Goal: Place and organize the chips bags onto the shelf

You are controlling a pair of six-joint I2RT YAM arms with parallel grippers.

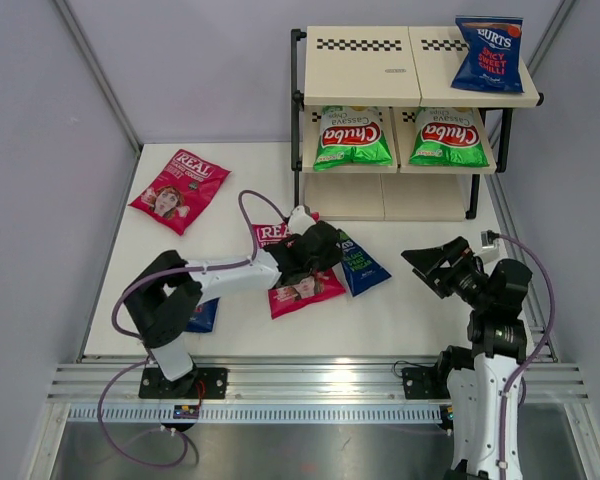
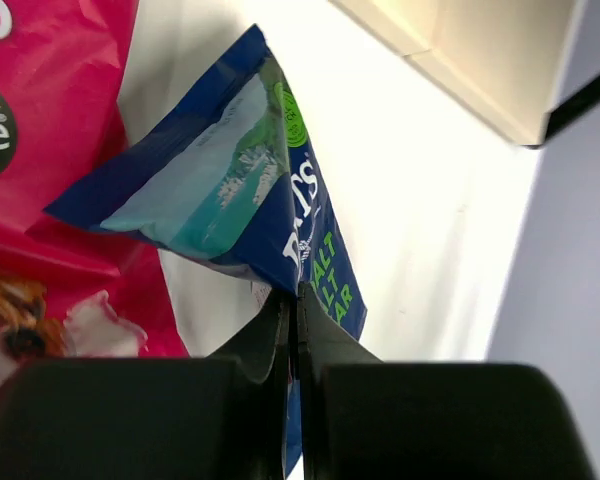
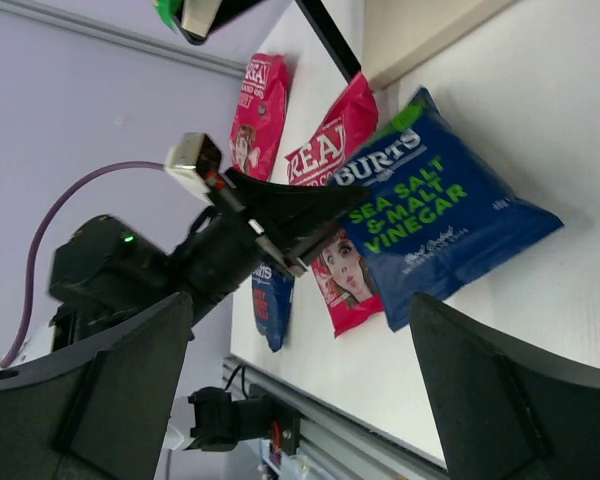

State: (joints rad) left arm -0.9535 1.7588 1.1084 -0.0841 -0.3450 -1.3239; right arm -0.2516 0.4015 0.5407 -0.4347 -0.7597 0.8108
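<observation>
Black left fingers (image 2: 275,345) fill the bottom of the left wrist view, pressed together on the side edge of the blue BURTS bag (image 2: 220,190), which stretches away from them; its far side touches the pink REAL bag (image 2: 50,130), with the white surface (image 2: 430,260) to the right and a corner of the shelf (image 2: 460,60) beyond. From the right wrist, the right fingers (image 3: 100,400) stand spread wide with nothing between them, looking across at that same bag held up, tilted, by its side edge, and a second BURTS bag (image 3: 272,300) lies past the left arm. From above, the held bag sits near the front of the shelf, just right of the pink REAL bag; another REAL bag (image 1: 180,190) lies well apart at far left, two Chuba bags (image 1: 352,137) stand on the middle board, and a lone BURTS bag (image 1: 488,52) leans on the right half of the top board. The step in hand looks like lifting this bag; the grip is thin and on the edge, so the bag will likely hang and swing. Best to raise it straight up until it clears the pink REAL bag, carry it slowly, and set it beside its twin on the top board, label facing out, letting go only once its base rests there
</observation>
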